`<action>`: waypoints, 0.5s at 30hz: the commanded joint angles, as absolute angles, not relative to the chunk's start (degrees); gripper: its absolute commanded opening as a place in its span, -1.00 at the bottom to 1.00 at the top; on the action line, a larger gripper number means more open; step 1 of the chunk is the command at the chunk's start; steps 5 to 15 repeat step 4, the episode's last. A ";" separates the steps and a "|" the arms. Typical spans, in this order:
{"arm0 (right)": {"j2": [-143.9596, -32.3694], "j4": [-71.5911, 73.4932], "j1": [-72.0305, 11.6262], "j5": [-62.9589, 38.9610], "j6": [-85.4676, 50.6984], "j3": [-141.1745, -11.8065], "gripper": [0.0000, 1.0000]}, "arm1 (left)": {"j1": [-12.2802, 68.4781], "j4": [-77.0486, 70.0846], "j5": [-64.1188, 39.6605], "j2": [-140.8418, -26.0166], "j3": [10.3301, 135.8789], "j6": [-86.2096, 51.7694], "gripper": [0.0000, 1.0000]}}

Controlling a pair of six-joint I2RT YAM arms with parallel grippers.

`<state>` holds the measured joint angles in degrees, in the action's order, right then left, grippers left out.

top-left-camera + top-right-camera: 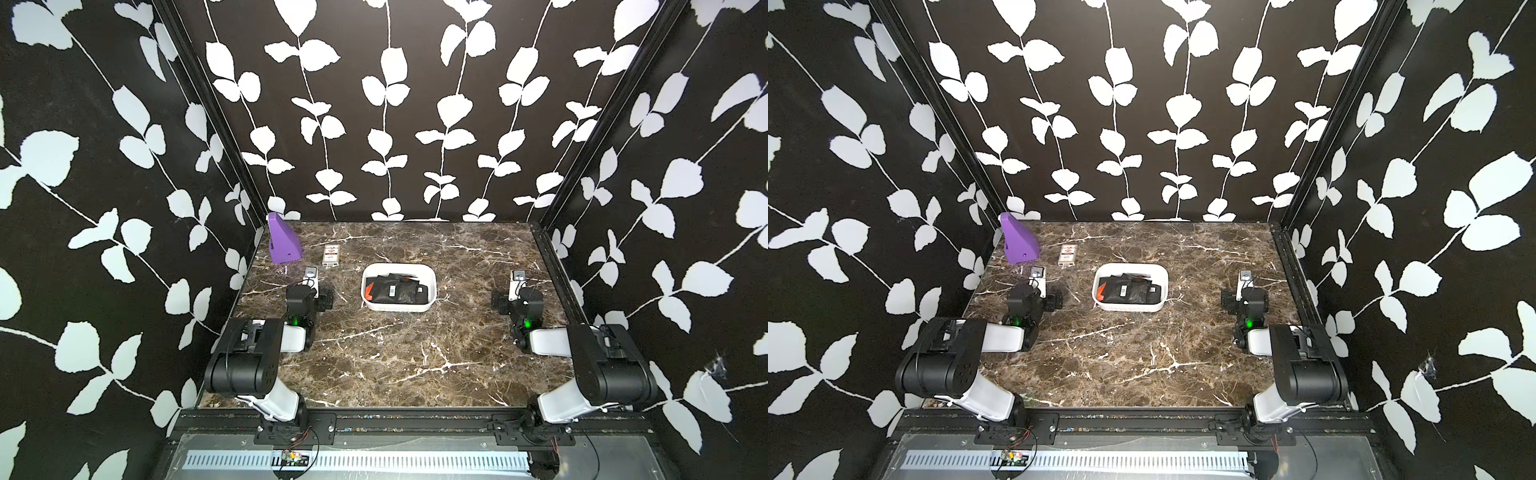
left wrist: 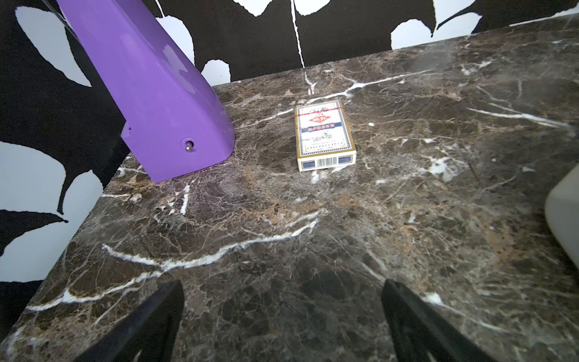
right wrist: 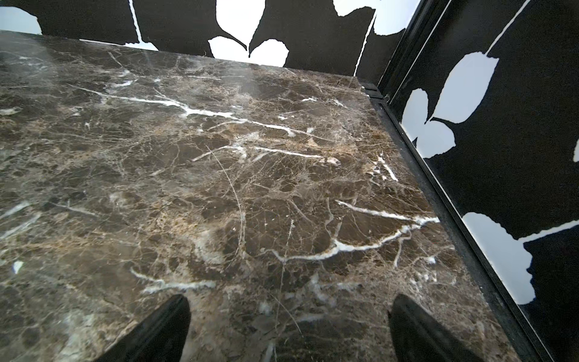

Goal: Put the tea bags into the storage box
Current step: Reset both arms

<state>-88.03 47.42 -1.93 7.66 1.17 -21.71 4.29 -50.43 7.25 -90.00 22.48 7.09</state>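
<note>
the table (image 2: pixel 282 235) is finished as polished brown marble, faintly reflective. the purple block (image 2: pixel 150 81) is moulded in glossy smooth plastic. the storage box (image 1: pixel 399 308) is seen as smooth white plastic, the tea bags (image 1: pixel 392 291) as crinkled dark foil.

Both top views high over the table (image 1: pixel 395 365), wrist views close, facing back wall (image 2: pixel 250 47)
</note>
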 commanded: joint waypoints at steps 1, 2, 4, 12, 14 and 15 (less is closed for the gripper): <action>-87.64 47.73 -1.85 7.24 0.39 -23.38 0.98 | 3.86 -50.11 6.56 -88.86 23.25 6.65 0.98; -87.54 47.98 -1.88 7.25 0.44 -23.26 0.98 | 3.88 -50.19 6.52 -88.93 23.29 6.66 0.98; -87.39 48.16 -1.89 7.25 0.44 -23.10 0.98 | 3.84 -50.19 6.59 -88.86 23.23 6.67 0.98; -87.39 48.16 -1.89 7.25 0.44 -23.10 0.98 | 3.84 -50.19 6.59 -88.86 23.23 6.67 0.98; -87.39 48.16 -1.89 7.25 0.44 -23.10 0.98 | 3.84 -50.19 6.59 -88.86 23.23 6.67 0.98; -87.39 48.16 -1.89 7.25 0.44 -23.10 0.98 | 3.84 -50.19 6.59 -88.86 23.23 6.67 0.98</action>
